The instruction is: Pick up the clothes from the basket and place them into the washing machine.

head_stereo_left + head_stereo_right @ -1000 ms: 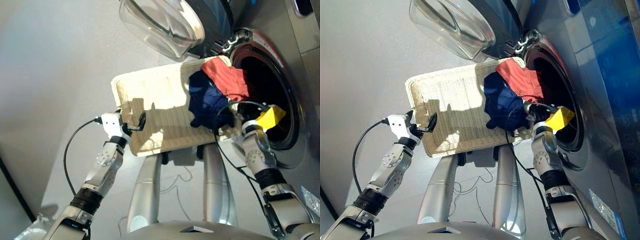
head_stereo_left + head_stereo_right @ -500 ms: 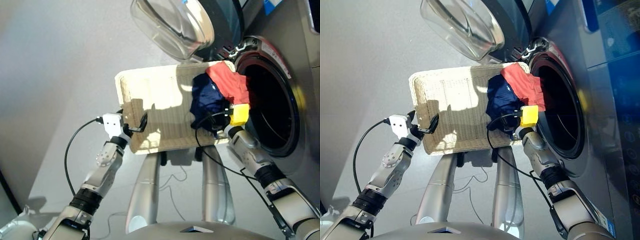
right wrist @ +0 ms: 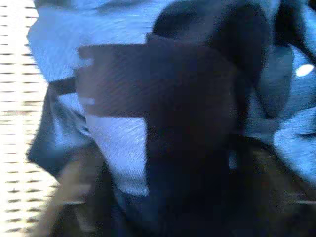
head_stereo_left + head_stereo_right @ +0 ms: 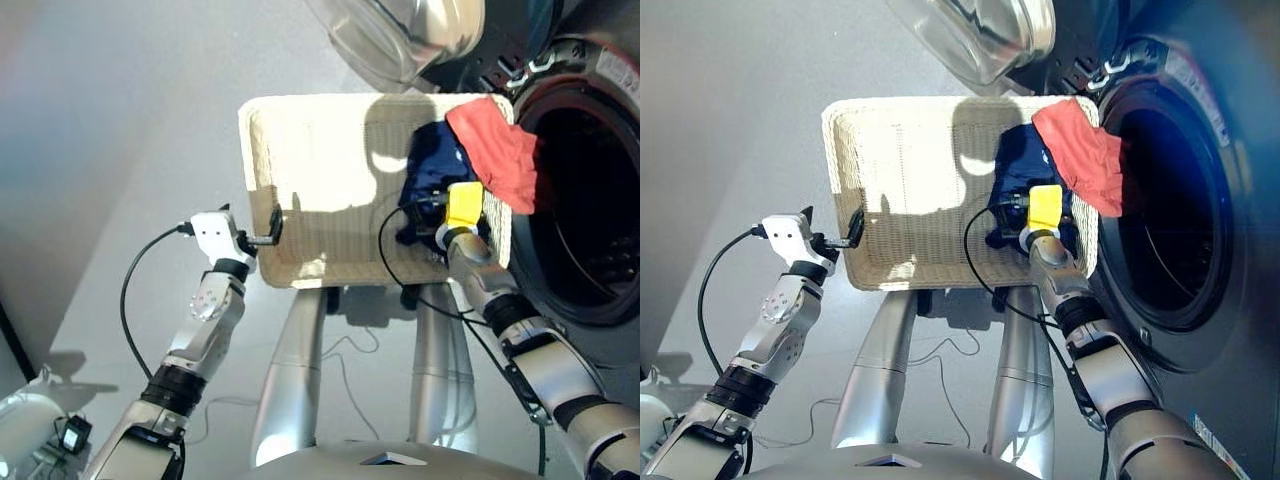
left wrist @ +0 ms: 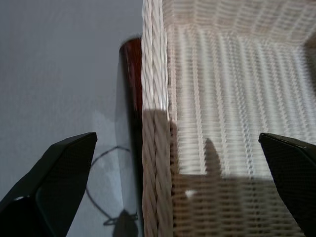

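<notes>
Grey floor (image 4: 120, 120) all round, sunlit in patches. Raised above it a cream woven basket (image 4: 320, 150), drawn up close beside the washing machine (image 4: 590, 200), probably so that a short carry would do. Swung open above the basket's far edge, the round glass door (image 4: 410, 35), leaving the dark drum mouth clear.

Heaped in the corner of the basket nearest the drum, the clothes: a navy garment (image 4: 430, 170) low in the basket, a coral-red one (image 4: 497, 150) draped over the rim toward the drum mouth. Possibly something black under the navy, but not told apart for certain. Nothing seen inside the drum.

Reached into that heap, the right hand (image 4: 1025, 225), buried among the dark folds; whether spread or pinching cloth could not be told, since cloth filled its wrist view.

Set at the basket's opposite end, the left hand (image 5: 163, 187), fingers spread wide astride the woven rim, one outside the wall and one over the inside, touching nothing clearly. Judged a steadying post, ready to clamp the rim.

Lift not yet made.
</notes>
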